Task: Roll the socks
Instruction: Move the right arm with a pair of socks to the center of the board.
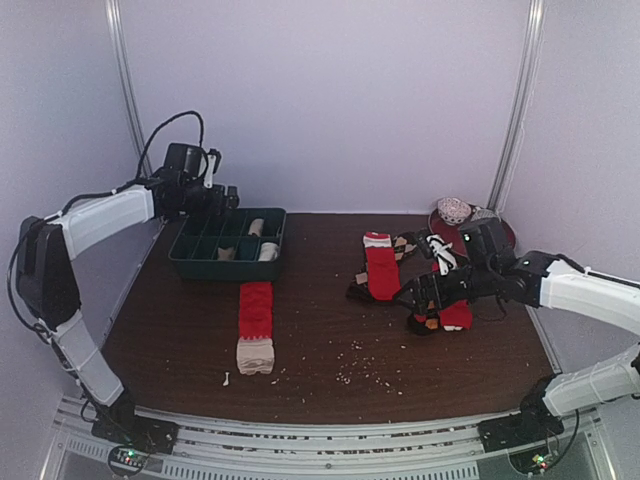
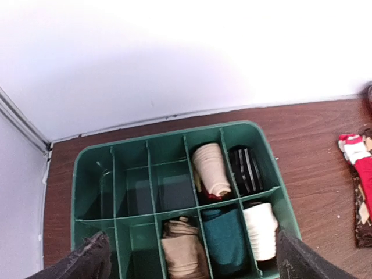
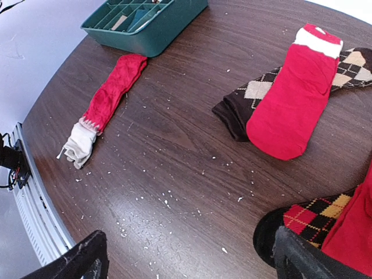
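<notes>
Top external view: left pincer (image 1: 225, 197), spread, hangs above the green tray (image 1: 225, 270) near the worktop's (image 1: 320, 300) far-left corner; right pincer (image 1: 425, 290), spread, hovers by red socks (image 1: 457, 316) near its right edge.

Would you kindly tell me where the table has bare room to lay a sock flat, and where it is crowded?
The table is bare between the cream-ended red sock and the white-banded red sock crossing the brown diamond sock, and along the near edge, crumbs aside. The right side is crowded with piled socks.
</notes>
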Motion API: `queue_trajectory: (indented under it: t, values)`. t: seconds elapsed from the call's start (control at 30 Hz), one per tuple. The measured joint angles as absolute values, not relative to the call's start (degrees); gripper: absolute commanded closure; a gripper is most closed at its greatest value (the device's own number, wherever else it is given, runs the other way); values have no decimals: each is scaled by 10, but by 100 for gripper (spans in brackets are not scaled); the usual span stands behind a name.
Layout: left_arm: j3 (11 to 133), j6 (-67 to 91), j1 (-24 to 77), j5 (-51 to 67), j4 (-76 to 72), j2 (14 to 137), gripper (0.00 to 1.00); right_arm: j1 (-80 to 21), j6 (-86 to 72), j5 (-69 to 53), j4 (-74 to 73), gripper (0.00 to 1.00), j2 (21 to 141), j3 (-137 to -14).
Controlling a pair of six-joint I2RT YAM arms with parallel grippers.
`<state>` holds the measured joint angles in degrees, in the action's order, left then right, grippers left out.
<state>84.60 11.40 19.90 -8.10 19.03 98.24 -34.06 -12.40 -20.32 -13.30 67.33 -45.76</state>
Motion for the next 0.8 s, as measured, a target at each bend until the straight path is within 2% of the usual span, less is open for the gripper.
queue_trajectory:
  t: [0.17, 0.4, 0.57, 0.7, 0.8]
  values:
    - [680, 123, 200, -39, 94, 885, 2, -341, -125, -193, -143, 0, 665, -466]
    - [511, 139, 202, 39, 16, 743, 2, -368, -143, -276, -56, 0, 683, -440]
    - [414, 170, 224, 45, -18, 644, 2, -460, -156, -291, 29, 0, 782, -460]
    - [350, 192, 278, 10, -24, 621, 2, -521, -149, -294, 40, 0, 908, -552]
    - [322, 203, 319, -17, -23, 620, 2, -551, -133, -289, 37, 6, 983, -629]
